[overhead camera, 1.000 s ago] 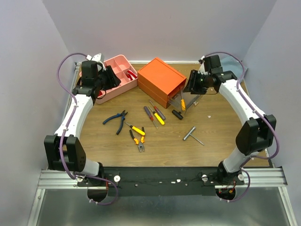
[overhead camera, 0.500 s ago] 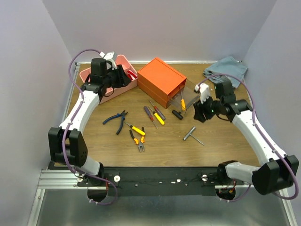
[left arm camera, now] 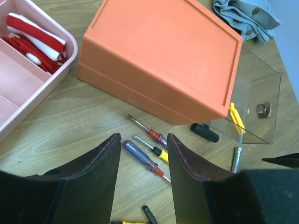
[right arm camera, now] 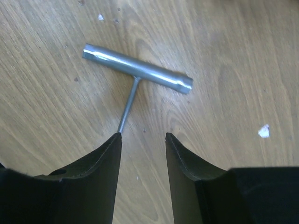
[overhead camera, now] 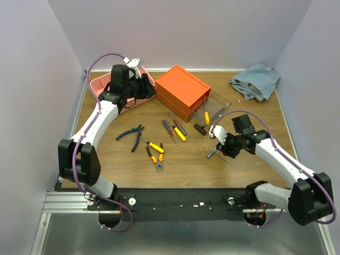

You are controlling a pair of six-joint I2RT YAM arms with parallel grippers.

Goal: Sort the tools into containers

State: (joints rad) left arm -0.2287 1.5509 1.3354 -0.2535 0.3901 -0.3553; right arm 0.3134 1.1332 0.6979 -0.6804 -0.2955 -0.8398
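**A:** Which step is this?

**B:** Picking up the T-shaped wrench (right arm camera: 138, 74). It lies flat on the counter (right arm camera: 224, 70), thin stem pointing toward the right pincer (right arm camera: 142, 137), which hangs just above it, jaws partly spread and empty.

**A:** And the left pincer (left arm camera: 144, 140)?

**B:** Also partly spread and holding nothing, up beside the orange box (left arm camera: 159, 51), with screwdrivers (left arm camera: 142, 158) below.

**A:** Next?

**B:** Probably lower, straddle the stem, close, then carry it to the clear drawer (overhead camera: 217, 105).

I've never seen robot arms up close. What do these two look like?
Both the left arm and right arm have slim white segments joined by chunky black joints. A thin purple cable loops loosely along each. Each ends in two dark, curved fingers. No markings are readable.
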